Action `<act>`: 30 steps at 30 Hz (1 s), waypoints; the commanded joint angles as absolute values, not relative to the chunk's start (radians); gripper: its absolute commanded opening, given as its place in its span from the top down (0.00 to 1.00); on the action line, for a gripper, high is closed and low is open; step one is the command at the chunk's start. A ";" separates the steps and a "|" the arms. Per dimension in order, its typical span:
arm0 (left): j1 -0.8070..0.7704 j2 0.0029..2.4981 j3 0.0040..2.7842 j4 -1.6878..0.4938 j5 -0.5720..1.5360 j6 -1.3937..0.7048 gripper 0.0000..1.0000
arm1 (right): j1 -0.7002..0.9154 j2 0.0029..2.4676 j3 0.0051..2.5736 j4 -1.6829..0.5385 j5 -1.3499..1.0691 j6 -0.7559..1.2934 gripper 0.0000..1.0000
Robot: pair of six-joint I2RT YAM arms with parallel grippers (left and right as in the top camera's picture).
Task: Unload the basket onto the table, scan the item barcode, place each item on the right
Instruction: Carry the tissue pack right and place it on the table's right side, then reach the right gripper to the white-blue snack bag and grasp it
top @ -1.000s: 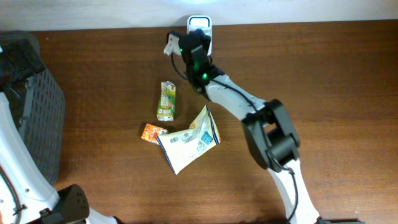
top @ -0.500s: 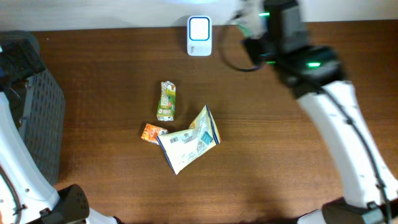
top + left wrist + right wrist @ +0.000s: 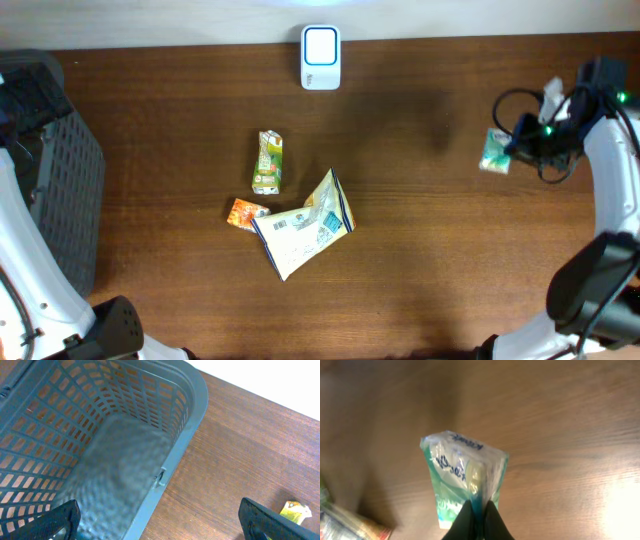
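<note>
This looks like a mock shop checkout set up on a brown wooden table, more a test bench than a real store. A small white barcode scanner sits at the table's far edge. In front of the scanner lie packaged groceries: a small juice carton, a crumpled snack bag and an orange sachet. Far to the scanner's left stands a grey plastic shopping basket with lattice walls. Well to its right is a green-and-white packet.
</note>
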State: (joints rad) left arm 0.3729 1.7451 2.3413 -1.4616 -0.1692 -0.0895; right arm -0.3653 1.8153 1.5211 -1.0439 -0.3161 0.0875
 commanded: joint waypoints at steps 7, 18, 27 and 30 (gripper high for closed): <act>0.376 1.748 2.350 -1.460 -0.170 -0.074 0.01 | -0.453 1.882 1.381 -0.860 -0.250 0.171 0.83; 0.376 1.748 2.350 -1.460 -0.170 -0.074 0.01 | -0.396 1.880 1.641 -1.192 -0.311 0.117 0.41; 0.376 1.748 2.350 -1.460 -0.170 -0.074 0.01 | 0.049 1.905 1.827 -1.129 -0.467 0.170 0.42; 0.376 1.748 2.350 -1.460 -0.169 -0.074 0.01 | 0.207 1.945 1.822 -1.021 -0.468 0.233 0.43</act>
